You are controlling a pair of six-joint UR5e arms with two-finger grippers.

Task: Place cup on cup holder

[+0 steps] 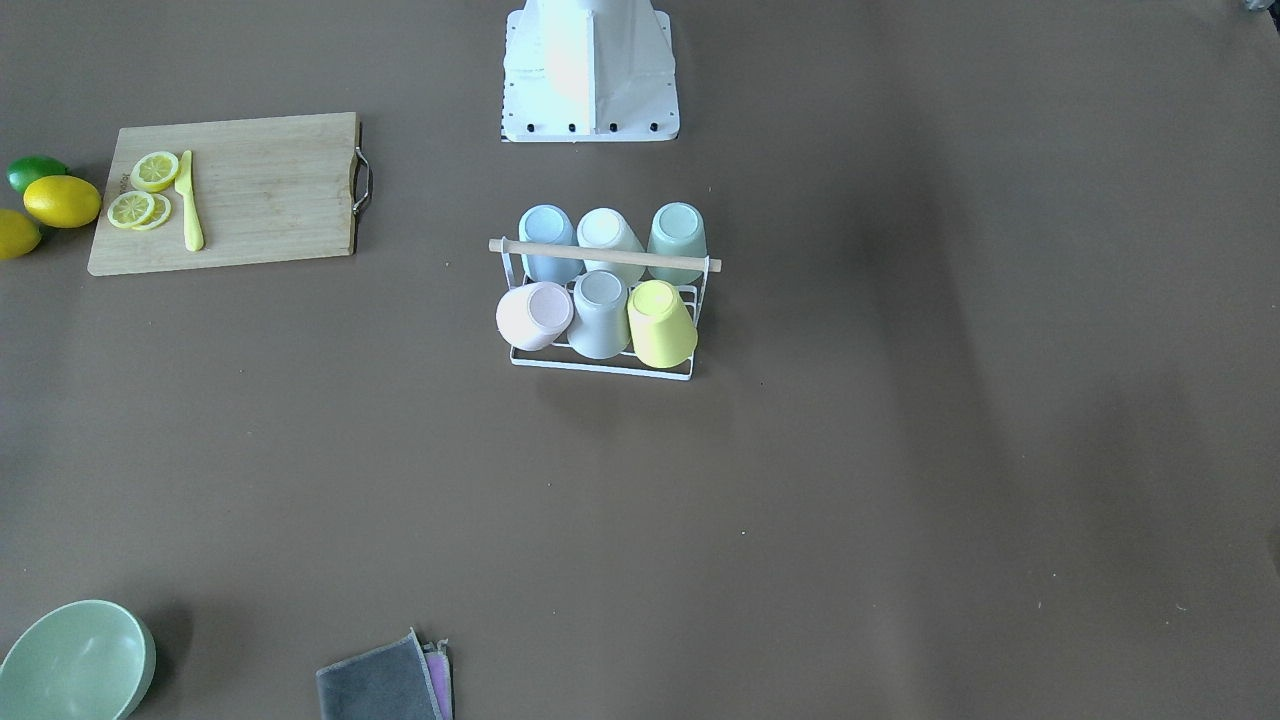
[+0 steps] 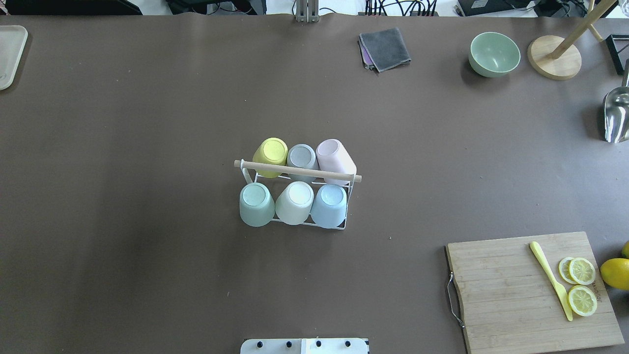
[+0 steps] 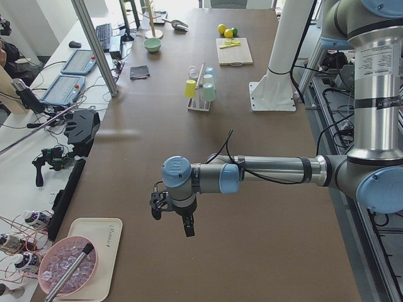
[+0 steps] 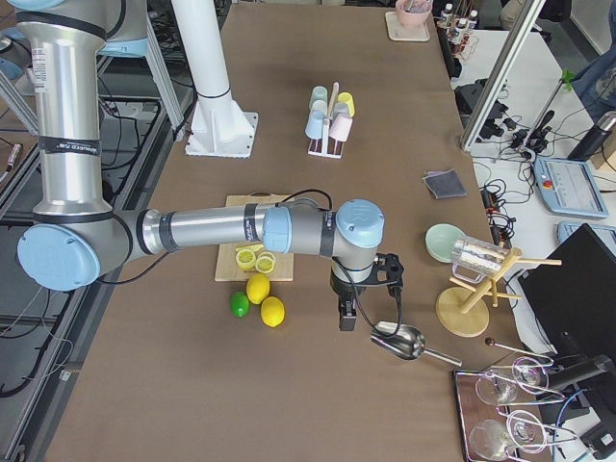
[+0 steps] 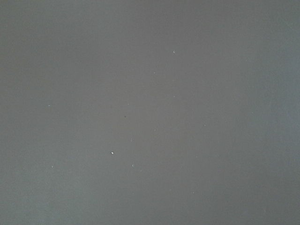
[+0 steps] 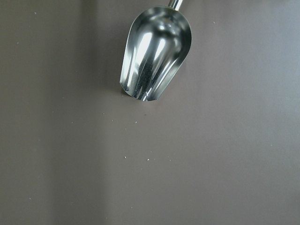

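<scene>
6 cups (image 2: 295, 201) sit on the cup holder (image 2: 298, 170).

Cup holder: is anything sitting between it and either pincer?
Nothing visible. Bare table lies between the cup holder and the left pincer, at one table end. The right pincer hovers by a scoop at the other end; the board and bowl sit off to either side of its path.
</scene>
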